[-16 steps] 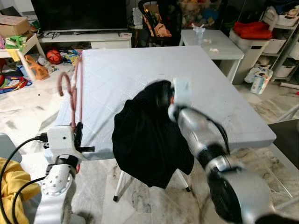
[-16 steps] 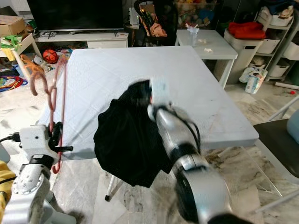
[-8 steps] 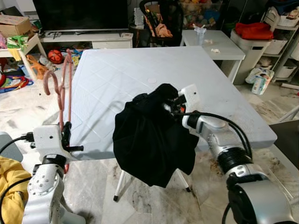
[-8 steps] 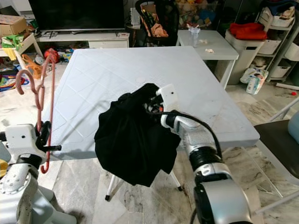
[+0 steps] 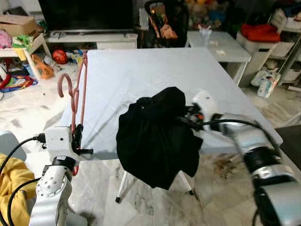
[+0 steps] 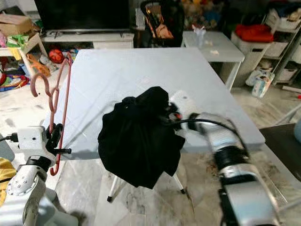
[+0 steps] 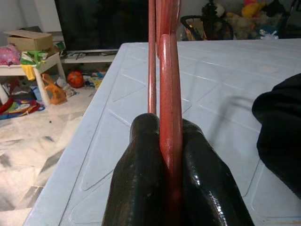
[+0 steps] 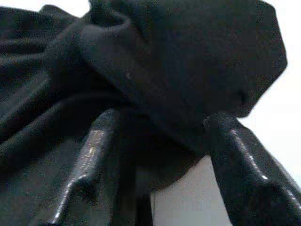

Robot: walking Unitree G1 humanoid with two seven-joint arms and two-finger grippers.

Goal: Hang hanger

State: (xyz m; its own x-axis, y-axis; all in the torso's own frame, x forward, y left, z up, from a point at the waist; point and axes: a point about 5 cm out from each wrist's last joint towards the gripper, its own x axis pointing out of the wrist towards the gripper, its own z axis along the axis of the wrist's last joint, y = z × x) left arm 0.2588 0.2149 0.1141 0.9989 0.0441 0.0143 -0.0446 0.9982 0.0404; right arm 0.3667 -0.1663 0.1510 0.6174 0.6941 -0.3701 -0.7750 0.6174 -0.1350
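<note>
Toys, boxes and a big dark TV (image 5: 84,14) fill the back of this messy room, and a pale blue-white surface (image 5: 141,70) stands in the middle on a marble floor (image 5: 28,108). Behind it is a smaller white table (image 6: 211,44) with a red thing on a bin nearby. On the robot's left side, the left claw (image 7: 170,155) is squeezed tight on the pink-red hanger (image 5: 75,101). Both black fingers (image 7: 141,179) press on the hanger's thin bars from each side. The hanger stands almost upright just beside the left edge of the surface, with its curved hook (image 5: 63,84) at the top, pointing out toward the floor and the toys. A black cable runs from the left arm down by something yellow (image 5: 11,181) in the corner. On the right side, the silver right arm reaches in across the front corner of the surface. The right claw (image 8: 164,155) is at the top of a black cloth (image 5: 155,136). Its two fingers (image 8: 89,155) are spread apart with a thick fold of the cloth just beyond their tips, and they do not grip it. The cloth sits in a lump on the front edge of the surface and hangs down over the edge toward the floor, hiding part of the white legs under the surface. The hanger and the cloth are well apart.
</note>
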